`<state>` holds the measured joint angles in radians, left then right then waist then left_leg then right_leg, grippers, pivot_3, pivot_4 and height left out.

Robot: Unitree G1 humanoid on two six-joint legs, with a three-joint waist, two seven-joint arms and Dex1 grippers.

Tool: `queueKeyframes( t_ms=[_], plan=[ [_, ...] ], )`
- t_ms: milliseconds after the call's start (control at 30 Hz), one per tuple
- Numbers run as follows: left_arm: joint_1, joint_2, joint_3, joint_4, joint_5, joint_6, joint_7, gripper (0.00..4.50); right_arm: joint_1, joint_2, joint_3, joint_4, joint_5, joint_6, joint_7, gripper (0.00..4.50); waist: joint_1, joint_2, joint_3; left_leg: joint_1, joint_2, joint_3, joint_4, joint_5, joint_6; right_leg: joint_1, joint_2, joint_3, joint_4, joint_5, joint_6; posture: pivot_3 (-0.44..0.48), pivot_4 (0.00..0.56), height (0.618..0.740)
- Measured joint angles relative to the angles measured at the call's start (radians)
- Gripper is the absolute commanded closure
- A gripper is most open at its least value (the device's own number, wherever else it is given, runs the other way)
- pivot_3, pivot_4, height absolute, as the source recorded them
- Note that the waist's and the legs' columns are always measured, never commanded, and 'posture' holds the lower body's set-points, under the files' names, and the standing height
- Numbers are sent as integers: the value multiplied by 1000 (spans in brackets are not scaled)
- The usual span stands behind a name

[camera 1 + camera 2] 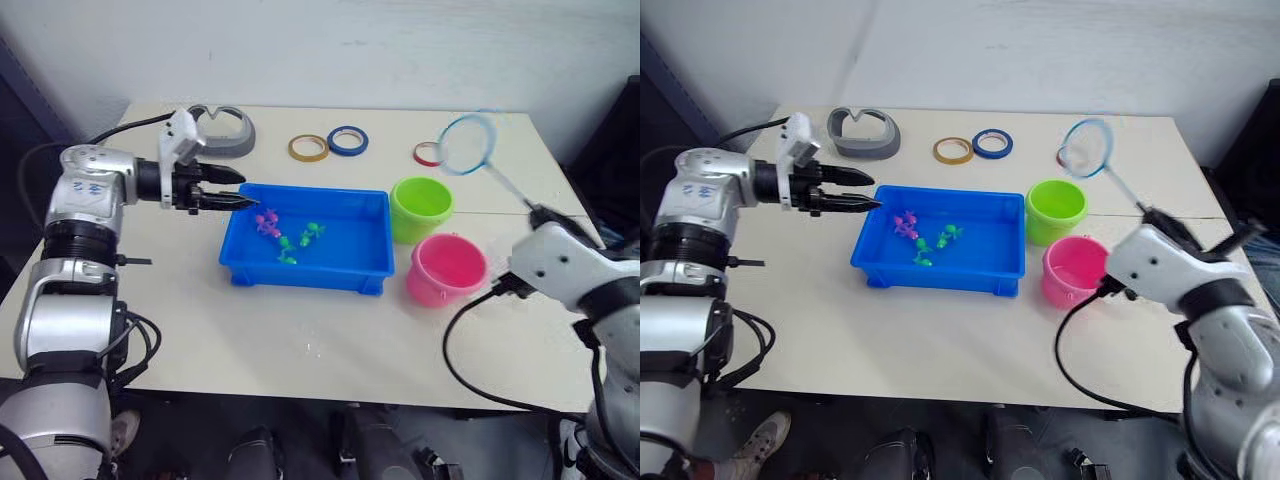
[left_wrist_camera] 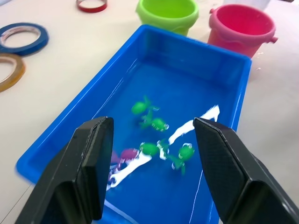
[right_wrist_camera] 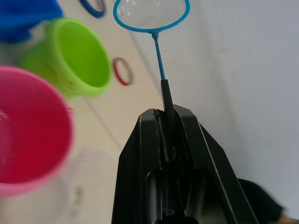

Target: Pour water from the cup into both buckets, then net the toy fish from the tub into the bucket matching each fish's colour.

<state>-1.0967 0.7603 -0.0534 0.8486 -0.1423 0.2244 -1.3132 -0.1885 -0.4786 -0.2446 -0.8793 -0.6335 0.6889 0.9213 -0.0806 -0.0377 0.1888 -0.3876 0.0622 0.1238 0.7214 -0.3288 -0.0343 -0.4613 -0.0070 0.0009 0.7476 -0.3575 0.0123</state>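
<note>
The blue tub (image 1: pixel 300 268) sits mid-table, holding water and several tiny toy fish, magenta (image 1: pixel 266 222) and green (image 1: pixel 315 232). My left gripper (image 1: pixel 238 192) hovers open over the tub's far left corner, fingers (image 2: pixel 88 163) spread above the fish (image 2: pixel 149 148). To the tub's right stand the lime green bucket (image 1: pixel 421 205) and the pink bucket (image 1: pixel 447 268). My right gripper (image 3: pixel 167 112) is shut on the net's dark stick. The net's hoop (image 1: pixel 468 143) is raised beyond the green bucket. A clear cup (image 3: pixel 91 186) shows faintly beside the pink bucket.
Yellow (image 1: pixel 308 148), blue (image 1: pixel 347 140) and red (image 1: pixel 428 153) tape rings lie along the far side. A grey curved object (image 1: pixel 225 130) sits at the far left. A black cable (image 1: pixel 460 340) loops over the table near my right arm.
</note>
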Motion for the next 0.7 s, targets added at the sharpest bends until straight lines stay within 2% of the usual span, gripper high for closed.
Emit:
queueKeyframes(
  t_ms=[133,367,533,700],
  plan=[
    [98,71,25,-63,-5,49,2,1477,-177,12,101,54,110,262,64,4500,-5,0,0,0,0,-1,1,0,0,-1,-1,-2,1,-1,-2,0,150,693],
    [235,169,95,-220,-25,131,14,1477,-382,-26,265,166,279,545,70,4500,-3,0,0,-2,0,-3,-1,0,0,-2,-2,-3,1,-2,-3,0,150,693],
    [303,190,125,-307,-53,190,38,1477,-513,-28,383,236,377,649,18,4500,-1,-1,0,-3,0,-4,-1,0,0,-3,-2,-5,0,-2,-4,0,150,693],
    [324,193,134,-369,-77,221,59,1477,-570,22,465,271,468,692,-53,4500,-2,-1,0,-4,0,-4,-2,0,0,-3,-2,-5,-1,-2,-4,0,150,693]
  ],
)
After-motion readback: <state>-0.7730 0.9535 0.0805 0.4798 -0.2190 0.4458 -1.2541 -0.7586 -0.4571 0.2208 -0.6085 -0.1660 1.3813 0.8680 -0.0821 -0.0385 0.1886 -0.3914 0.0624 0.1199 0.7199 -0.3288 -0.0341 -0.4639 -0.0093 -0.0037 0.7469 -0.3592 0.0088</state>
